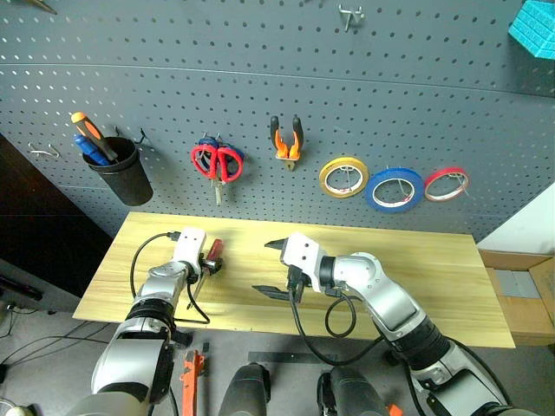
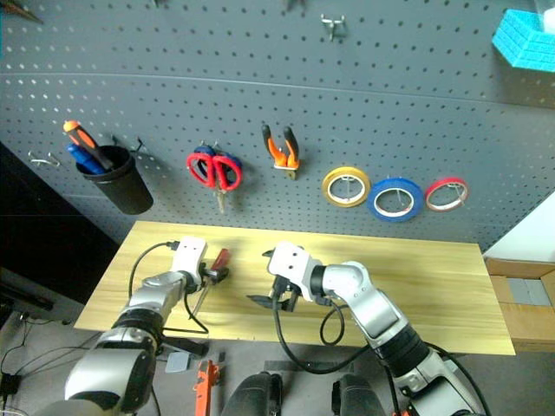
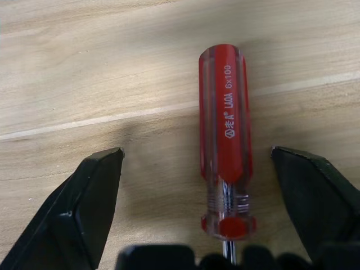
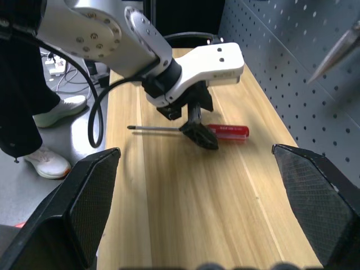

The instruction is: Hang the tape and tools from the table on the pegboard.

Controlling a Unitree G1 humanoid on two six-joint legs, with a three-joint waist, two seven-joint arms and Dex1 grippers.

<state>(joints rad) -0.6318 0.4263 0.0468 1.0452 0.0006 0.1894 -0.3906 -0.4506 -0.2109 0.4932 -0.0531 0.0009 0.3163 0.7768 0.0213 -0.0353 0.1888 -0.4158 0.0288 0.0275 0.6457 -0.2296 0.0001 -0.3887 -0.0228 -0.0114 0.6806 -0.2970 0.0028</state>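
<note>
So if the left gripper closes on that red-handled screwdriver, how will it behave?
The screwdriver looks rigid and light. Its smooth, rounded handle may roll on the table if nudged and could slip between the fingers of the left gripper.

A grey floor (image 1: 35, 334) was seen below and to the left, strewn with dark cables (image 1: 30, 347). A pale wall (image 1: 531, 227) was seen at the right, with cardboard boxes (image 1: 520, 290) set beneath it. A person's legs in white shoes (image 4: 53, 163) were seen standing on the floor
</note>
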